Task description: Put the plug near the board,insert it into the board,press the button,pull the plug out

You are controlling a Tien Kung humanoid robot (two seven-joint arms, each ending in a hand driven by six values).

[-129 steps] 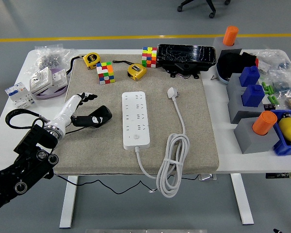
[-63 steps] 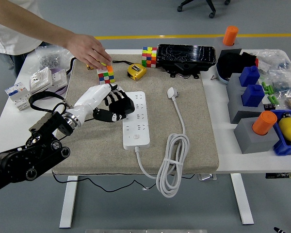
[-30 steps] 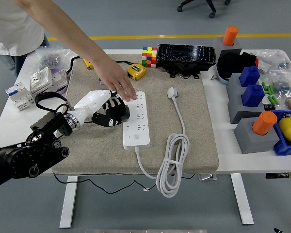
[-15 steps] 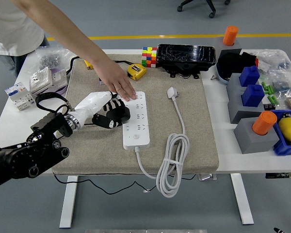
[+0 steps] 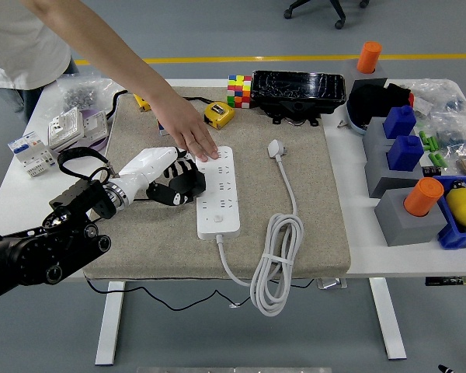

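Observation:
A white power strip point(image 5: 217, 190) lies lengthwise on the beige mat point(image 5: 311, 225), its button point(image 5: 215, 220) near the front end. My left hand point(image 5: 177, 185) has its black fingers curled around a black plug point(image 5: 171, 194) and holds it right at the strip's left edge, about mid-length. A person's hand point(image 5: 190, 132) reaches in from the top left and rests on the strip's far left corner, just above my hand. The strip's own white plug point(image 5: 276, 148) and coiled cord point(image 5: 276, 260) lie to the right of it.
A colourful cube point(image 5: 238, 91), a yellow tape measure point(image 5: 218, 113) and a black case point(image 5: 299, 93) stand along the mat's far edge. White sockets point(image 5: 78, 124) lie at the left. Blue and grey fixtures point(image 5: 400, 148) with orange cylinders point(image 5: 423, 196) fill the right side.
My left hand took hold of the black plug and carried it right to the strip's edge. The person's arm came in, touched a cube, then settled on the strip's far corner.

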